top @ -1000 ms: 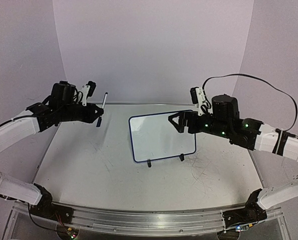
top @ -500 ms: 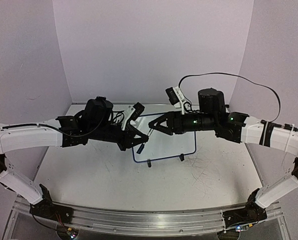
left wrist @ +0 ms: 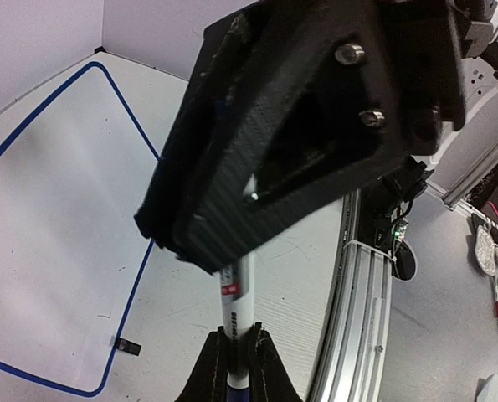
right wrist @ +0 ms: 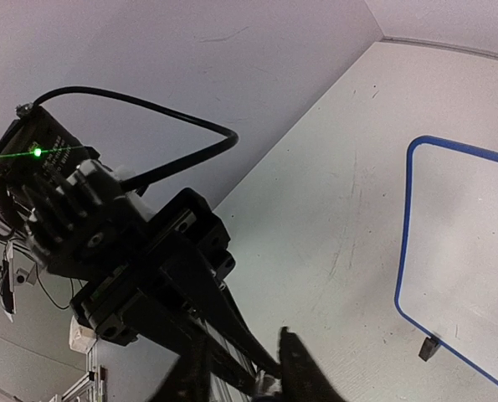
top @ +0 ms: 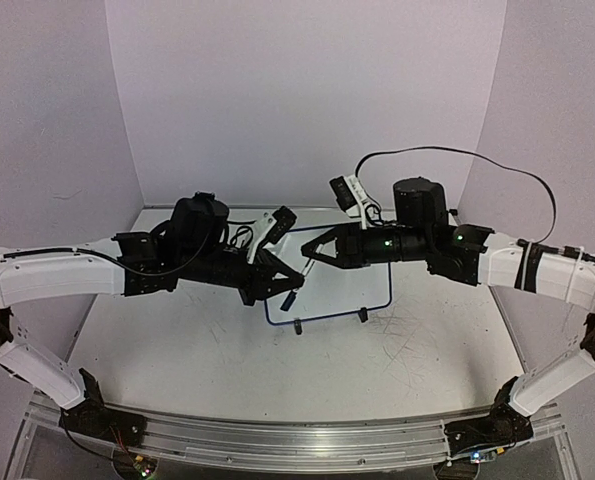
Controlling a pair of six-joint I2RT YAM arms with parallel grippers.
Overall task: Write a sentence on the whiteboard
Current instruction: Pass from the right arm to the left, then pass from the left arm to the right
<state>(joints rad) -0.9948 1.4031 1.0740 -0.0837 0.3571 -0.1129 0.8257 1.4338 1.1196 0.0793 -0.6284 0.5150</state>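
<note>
Top external view: the whiteboard (top: pixel 349 290) is seen propped on its two small black feet at the middle of the desk (top: pixel 177 350), slightly right of centre. What shows of its face is bare. No sentence is found on it, though its far left part is hidden by the arms, so the writing is judged not yet begun. Both arms are brought together above the board's left edge, where the marker (top: pixel 290 298) is held between them. From here the jaws are too small to be judged.

Left wrist view: the left jaws are seen nearly closed, pinched on the white barrel of the marker (left wrist: pixel 236 306) with only its width between them. The marker's far end is swallowed by the right jaws, which are closed on it. Which end carries the cap cannot be told. The step in hand is judged to be the uncapping, so all of the writing is left to do. The whiteboard (left wrist: pixel 56 234) is seen at the left, blank within its blue frame.

Right wrist view: only the tips of the right jaws are shown at the bottom edge, with a scrap of white marker (right wrist: pixel 266 386) and the tip of the left jaws between them. Their closure is not well shown here. The whiteboard (right wrist: pixel 474 251) is caught at the right, its visible corner unmarked.
</note>
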